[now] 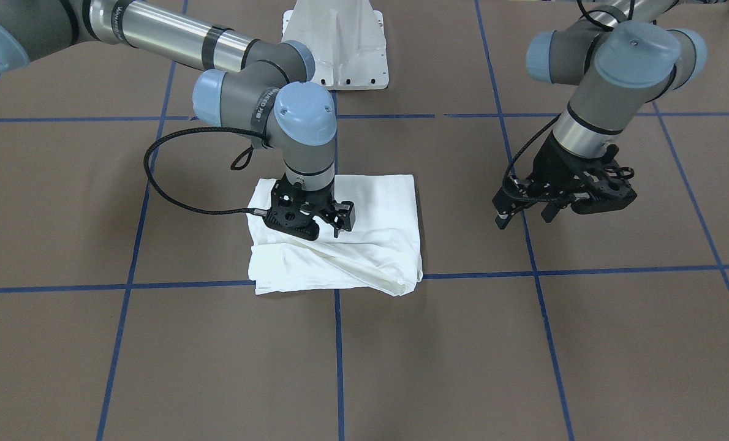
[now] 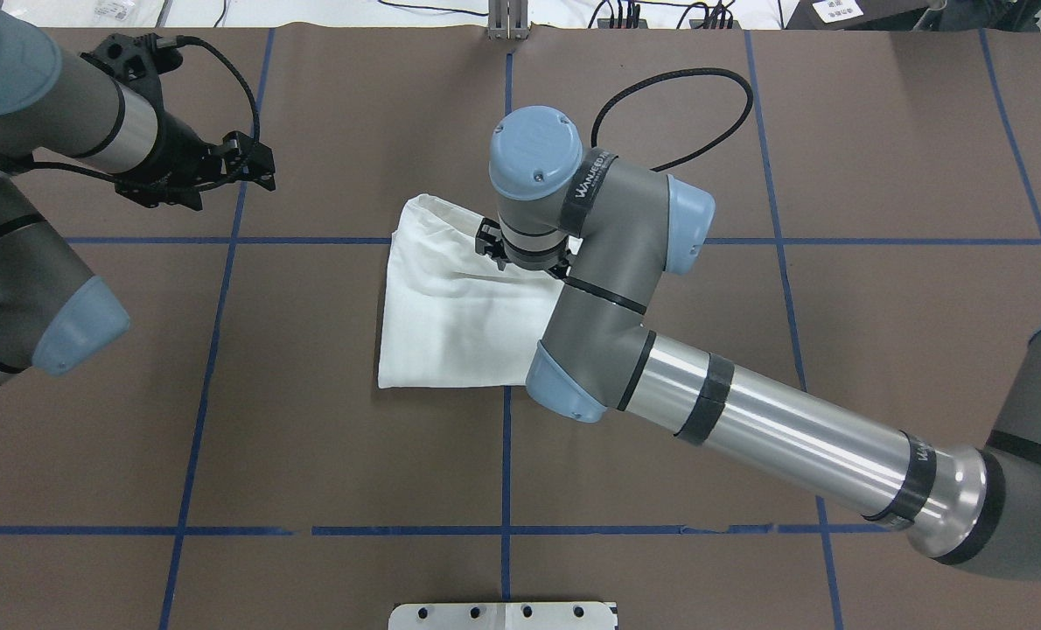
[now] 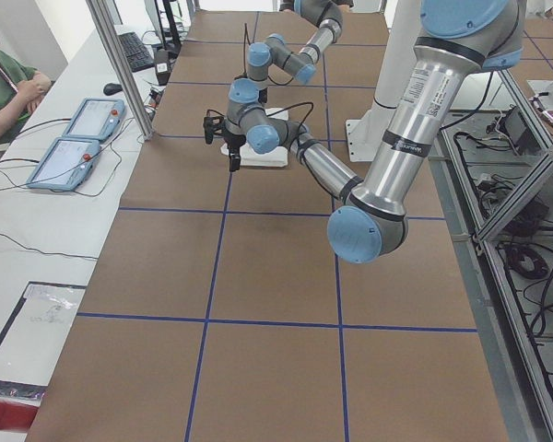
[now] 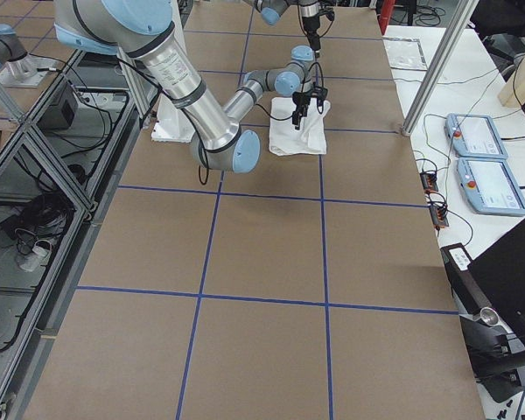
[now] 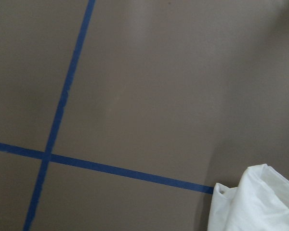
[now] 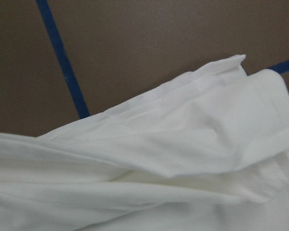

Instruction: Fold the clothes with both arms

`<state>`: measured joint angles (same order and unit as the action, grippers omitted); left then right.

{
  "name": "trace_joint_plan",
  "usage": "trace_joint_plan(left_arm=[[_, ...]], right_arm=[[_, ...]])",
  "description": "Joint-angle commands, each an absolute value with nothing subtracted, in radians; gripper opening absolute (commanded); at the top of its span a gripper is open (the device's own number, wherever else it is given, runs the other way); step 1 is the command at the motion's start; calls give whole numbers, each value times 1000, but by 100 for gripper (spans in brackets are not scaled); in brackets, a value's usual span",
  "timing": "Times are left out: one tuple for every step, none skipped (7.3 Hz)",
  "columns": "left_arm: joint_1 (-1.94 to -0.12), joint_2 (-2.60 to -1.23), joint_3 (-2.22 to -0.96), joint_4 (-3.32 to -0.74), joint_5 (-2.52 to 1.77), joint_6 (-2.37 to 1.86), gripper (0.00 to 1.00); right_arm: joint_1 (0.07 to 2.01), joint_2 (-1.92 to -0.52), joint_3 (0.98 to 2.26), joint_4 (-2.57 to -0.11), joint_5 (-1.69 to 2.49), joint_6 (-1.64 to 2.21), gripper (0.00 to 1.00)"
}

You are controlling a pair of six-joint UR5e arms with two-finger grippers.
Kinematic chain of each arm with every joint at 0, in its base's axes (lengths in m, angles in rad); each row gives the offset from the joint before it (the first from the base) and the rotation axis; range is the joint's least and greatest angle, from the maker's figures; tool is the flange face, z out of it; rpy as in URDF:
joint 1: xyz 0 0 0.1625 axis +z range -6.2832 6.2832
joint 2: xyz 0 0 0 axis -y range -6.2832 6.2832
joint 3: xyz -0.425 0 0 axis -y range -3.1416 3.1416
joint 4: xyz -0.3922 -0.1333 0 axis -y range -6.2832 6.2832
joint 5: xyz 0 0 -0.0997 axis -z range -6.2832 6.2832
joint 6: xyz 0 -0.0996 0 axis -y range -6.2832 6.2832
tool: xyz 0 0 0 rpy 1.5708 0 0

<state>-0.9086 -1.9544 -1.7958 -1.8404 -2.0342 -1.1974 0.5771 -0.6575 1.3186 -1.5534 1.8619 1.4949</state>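
The clothes are one white shirt (image 1: 377, 208), folded into a rough rectangle near the table's middle, with a raised crease along its edge far from the robot. No print or label shows. My right gripper (image 1: 326, 233) points down onto that far part of the shirt (image 2: 442, 306), fingers wide apart, holding nothing that I can see. The lower part of the right wrist view is filled with rumpled shirt folds (image 6: 183, 159). My left gripper (image 1: 524, 219) hovers open and empty over bare table, well off to the shirt's side (image 2: 258, 162). A corner of the shirt (image 5: 255, 202) shows in the left wrist view.
The brown table (image 1: 524, 355) is marked with blue tape lines (image 1: 339, 343). The white pedestal base (image 1: 340, 43) stands at the robot's side. A person (image 3: 5, 78) sits beside a side bench with two tablets (image 3: 74, 138).
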Motion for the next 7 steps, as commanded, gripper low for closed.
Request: trace_joint_plan(left_arm=[[-925,-1944,-1804,-1839,-2042,-1180,100],[-925,-1942,-1807,-1838,-2042,-1180,100],[-925,-1942,-1807,-1838,-2042,-1180,100],[-927,-1942,-1816,-1830,-2042,-1181,100],[-928,-1942,-1845,-1791,-2042,-1183,100],[-930,-1944,-1879,-1751,-2042,-1183,100],[-931,-1945,-1896,-1721,-2042,-1183,100]], right_arm=[[578,-615,1226,-1539,1847,1470,100],[580,-608,1188,-1511,1845,1451,100],[586,-595,1149,-1471,1835,1447,100],[612,-580,1117,-1456,1830,1387,100],[638,-580,1071,-1372,1809,1340,100],[643,-575,990,-1253,1766,1309,100],[653,-556,947,-1197,1749,1293,100]])
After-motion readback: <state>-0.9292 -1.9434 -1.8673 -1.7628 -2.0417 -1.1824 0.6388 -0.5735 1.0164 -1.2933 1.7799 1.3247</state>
